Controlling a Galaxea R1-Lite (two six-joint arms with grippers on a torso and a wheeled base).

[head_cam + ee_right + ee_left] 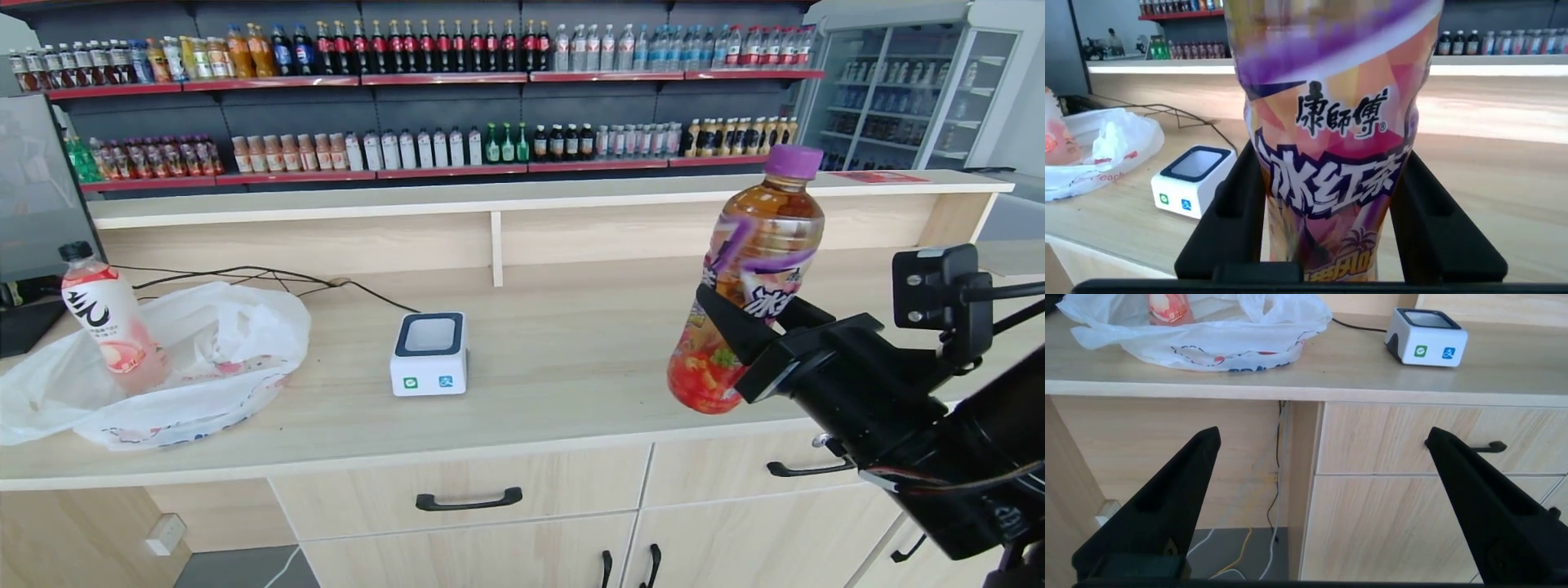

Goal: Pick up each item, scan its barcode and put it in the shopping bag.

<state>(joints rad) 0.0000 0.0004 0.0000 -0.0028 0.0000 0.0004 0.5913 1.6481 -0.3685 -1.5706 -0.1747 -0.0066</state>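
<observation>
Your right gripper [744,327] holds the tea bottle [763,245]; the scanner [429,353] lies to its left.

The claw is closed around the bottle's lower middle. The bottle stands nearly upright, cap up, in the air over the right part of the counter [571,359]. The scanner sits well apart toward the centre, and the shopping bag [245,327] lies beyond it. Your left gripper [1323,498] hangs wide open below the counter edge.
</observation>
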